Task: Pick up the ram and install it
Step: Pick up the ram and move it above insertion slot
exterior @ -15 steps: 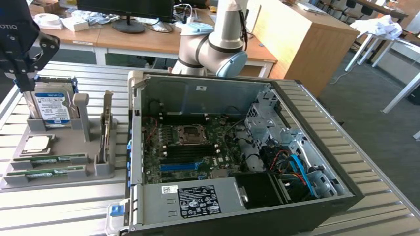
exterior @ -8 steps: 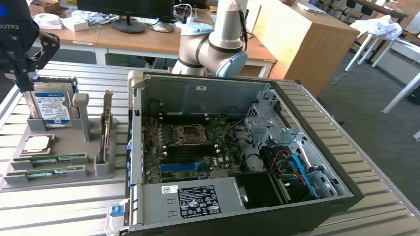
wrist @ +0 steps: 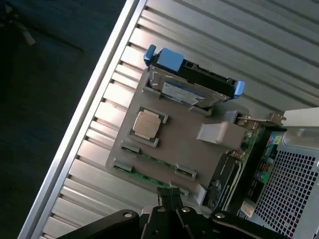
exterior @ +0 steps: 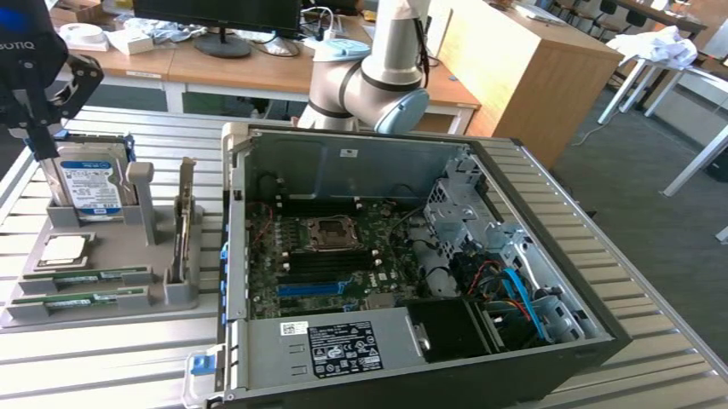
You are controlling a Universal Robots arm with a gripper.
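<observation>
Grey holder [exterior: 170, 294] at lower left on the counter [exterior: 114, 358], the ram [exterior: 80, 300] slotted flat beside a twin stick [exterior: 85, 277]. Upper left: tool [exterior: 43, 146] lettered "OTIQ", pinched shut, empty, over blue-labelled hard drive [exterior: 91, 183].

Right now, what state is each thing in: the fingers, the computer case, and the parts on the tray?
Fingers: shut, holding nothing.
Computer case: open, side panel off.
Hard drive: upright in the tray.
Processor: flat in its tray pocket.
Two ram sticks: both in tray slots, not picked up.
</observation>
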